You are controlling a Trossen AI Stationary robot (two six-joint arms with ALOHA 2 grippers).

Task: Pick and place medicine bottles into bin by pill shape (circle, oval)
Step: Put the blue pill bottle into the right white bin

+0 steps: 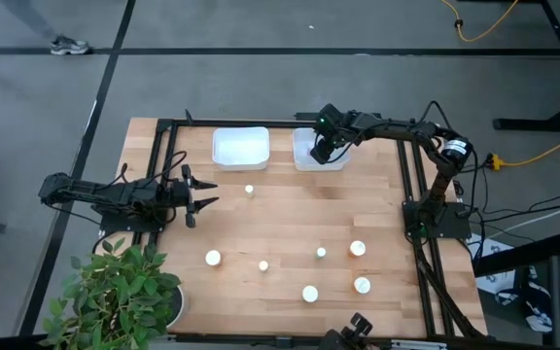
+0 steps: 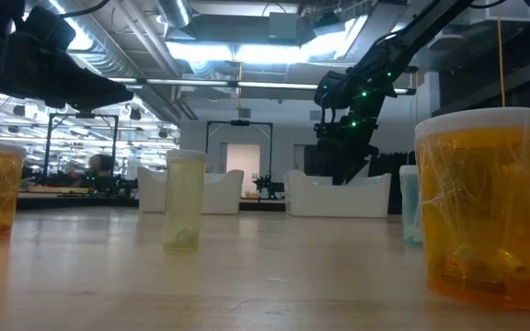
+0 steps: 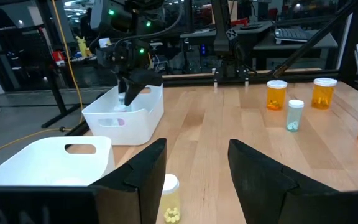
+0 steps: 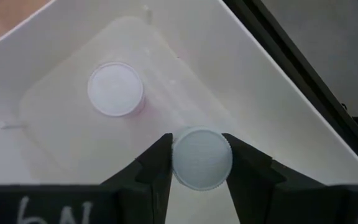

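I note the right gripper (image 4: 201, 163) clasping a white-capped bottle (image 4: 202, 158) over the white plastic bin (image 4: 278, 81), frame centre; I would release it low. Left gripper (image 1: 205, 192) spread, empty.

Medicine bottles, white-capped, all upright. One bottle (image 4: 202, 158) sits between my right jaws above the right-hand bin (image 1: 304, 156), cap toward my wrist camera; a second (image 4: 115, 89) stands on that bin's floor, its body possibly pinkish. One pale bottle (image 1: 249, 191) stands alone on the table near the two bins. Six more are spread across the near half of the table: four orange (image 3: 277, 95) (image 3: 324, 93), one pale green (image 2: 185, 199), the other pale yellow.
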